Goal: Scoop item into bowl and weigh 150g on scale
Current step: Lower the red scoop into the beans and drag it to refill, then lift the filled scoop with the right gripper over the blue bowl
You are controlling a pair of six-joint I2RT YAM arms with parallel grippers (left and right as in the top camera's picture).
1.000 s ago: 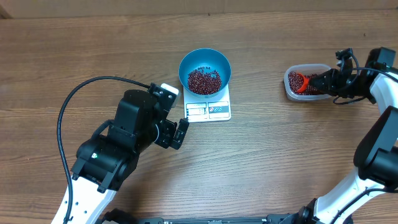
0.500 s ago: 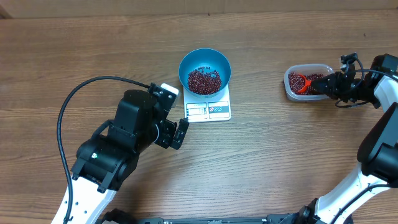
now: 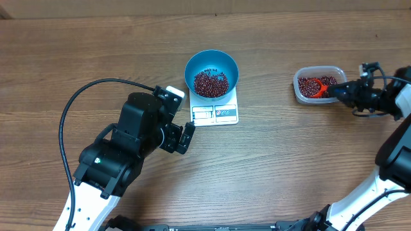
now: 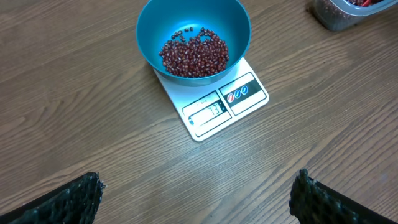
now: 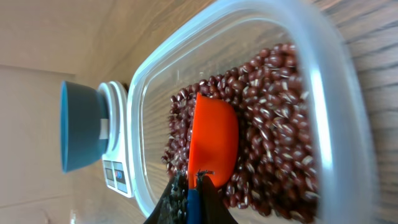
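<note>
My left gripper point(image 4: 199, 205) hangs over the table point(image 3: 289, 167) just left of the scale point(image 3: 215, 114), on its near side. Its 2 fingers point(image 4: 71, 202) are spread wide apart with only bare wood between them. From that wrist camera I look down on the scale, a flat white rectangle with its display and label panel along the edge nearest me. Digits show on the display, but they are too small for me to read with certainty. The blue bowl point(image 3: 192, 63) sits upright on the far part of the scale and covers most of the platform. A shallow heap of dark red beans point(image 3: 210, 83) lies in the bottom of the bowl, well below the rim, with a few loose ones up the wall.

Well to the right of the scale, and apart from it, a clear plastic container point(image 3: 298, 90) rests on the table and holds more of the beans. My right gripper point(image 3: 336, 92) reaches in from the side of the container farthest from the scale. It is pressed together on the handle of an orange scoop point(image 3: 323, 82). The scoop's head lies on the beans in the container, near the middle. A black cable point(image 3: 70, 109) loops over the table well to the left of the scale, beside my left arm.
</note>
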